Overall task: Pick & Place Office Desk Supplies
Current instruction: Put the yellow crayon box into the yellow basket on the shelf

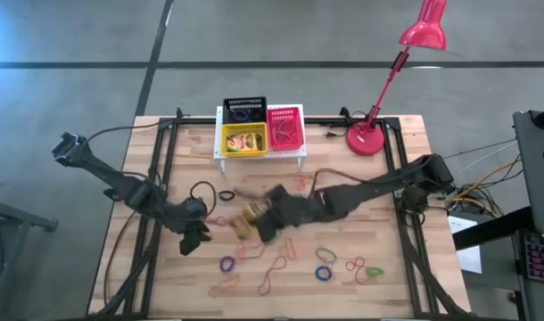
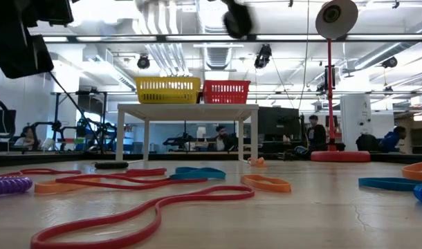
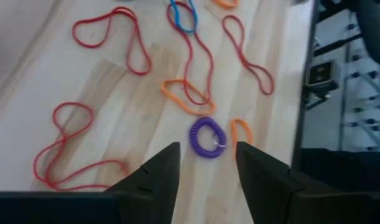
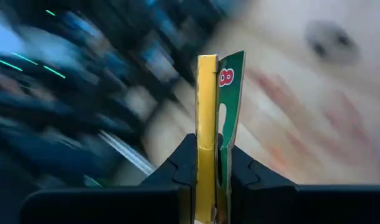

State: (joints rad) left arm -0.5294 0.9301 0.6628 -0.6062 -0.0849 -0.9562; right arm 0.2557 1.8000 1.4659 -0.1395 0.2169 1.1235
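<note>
My right gripper (image 1: pixel 257 220) is near the table's middle, shut on a yellow-and-green crayon box (image 1: pixel 246 217). In its wrist view the box (image 4: pixel 210 93) stands edge-on between the fingers, with the table behind it blurred. My left gripper (image 1: pixel 194 241) is open left of it, above a purple coil loop (image 3: pixel 207 137). Rubber-band loops in red, orange, blue (image 1: pixel 323 274), purple (image 1: pixel 226 264) and green (image 1: pixel 375 270) lie flat across the near half of the table. The black (image 1: pixel 244 110), red (image 1: pixel 285 126) and yellow (image 1: pixel 243 138) baskets sit on the white stand. My right gripper pinches the crayon box between its two fingers, one on each broad face, at the box's lower end (image 4: pixel 208 163). The rest of the box sticks out past the fingertips (image 4: pixel 189 149), with its narrow yellow edge toward the wrist camera. It is clear of the table.
The white stand (image 1: pixel 220 153) stands at the far edge. The red lamp's base (image 1: pixel 365 139) is to its right, and its head (image 1: pixel 423 32) reaches beyond the table. A black ring (image 1: pixel 226 195) and black cable (image 1: pixel 201 189) lie near my left arm. People and desks show in the room behind.
</note>
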